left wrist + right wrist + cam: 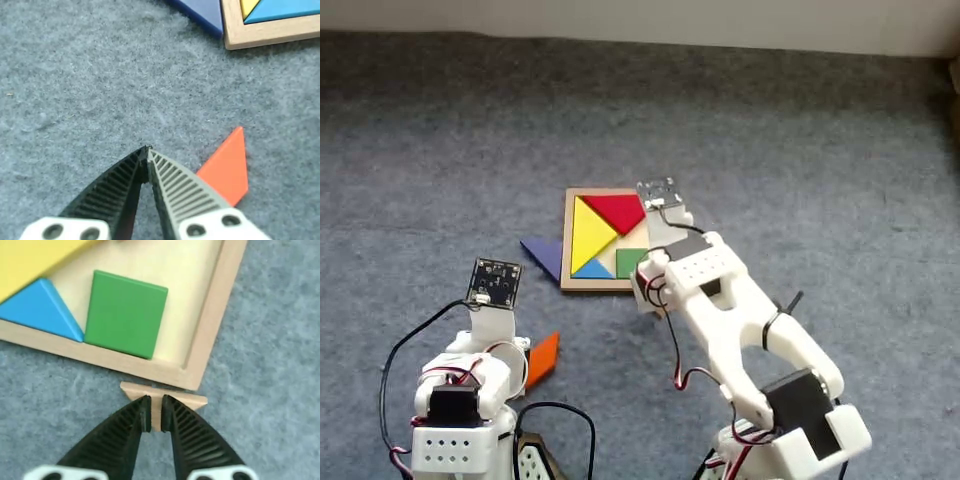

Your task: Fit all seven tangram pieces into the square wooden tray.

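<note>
The right gripper [156,401] is clamped on a thin tan piece [191,400], one finger on each side of it. The piece lies flat on the grey carpet [800,150], just outside the wooden tray [216,322] and near a corner of the rim. Whether the piece touches the rim is hard to tell.

Just inside that rim sits a green square [126,314], one edge against the tray wall. A light blue triangle [41,307] touches its side, and a yellow triangle [35,257] lies beyond that. A strip of bare tray floor runs between the green square and the corner wall, and more bare floor opens past the square.

In the high view the tray is at the centre of the frame, with a red triangle [615,208] in its upper part. A dark blue piece [544,255] lies on the carpet just beside the tray's left edge.

The left gripper [146,151] is closed on nothing, its tips meeting just above the carpet at the lower left of the high view. An orange piece [227,167] lies flat just beside one finger, well apart from the tray.

Open carpet spreads wide across the upper part and the right side of the high view.
</note>
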You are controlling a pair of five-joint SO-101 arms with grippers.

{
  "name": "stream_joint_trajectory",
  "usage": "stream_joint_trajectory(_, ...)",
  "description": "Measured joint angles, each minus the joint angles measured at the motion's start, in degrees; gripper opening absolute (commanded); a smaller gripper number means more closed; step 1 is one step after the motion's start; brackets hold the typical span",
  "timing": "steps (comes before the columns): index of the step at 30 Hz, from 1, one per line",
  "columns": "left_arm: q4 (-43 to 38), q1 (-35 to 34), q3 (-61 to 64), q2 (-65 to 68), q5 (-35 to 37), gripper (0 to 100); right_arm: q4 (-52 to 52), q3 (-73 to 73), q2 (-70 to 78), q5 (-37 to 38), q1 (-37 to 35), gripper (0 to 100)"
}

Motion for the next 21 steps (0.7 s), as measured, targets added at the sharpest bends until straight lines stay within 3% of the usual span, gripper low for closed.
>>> stream_joint_trajectory(7, 0.0, 0.0, 0.0, 0.0, 0.0, 1, 10.11, 2.11, -0.44, 7.03, -0.09, 4.8)
stream_joint_trajectory(13, 0.0, 0.0, 0.0, 0.0, 0.0, 1, 13.71, -2.9, -1.67, 7.82, 0.0, 6.1)
stream_joint_trajectory(21, 0.0, 0.0, 0.0, 0.0, 0.0, 1, 14.15, -5.19, -1.93, 8.09, -0.7, 29.6)
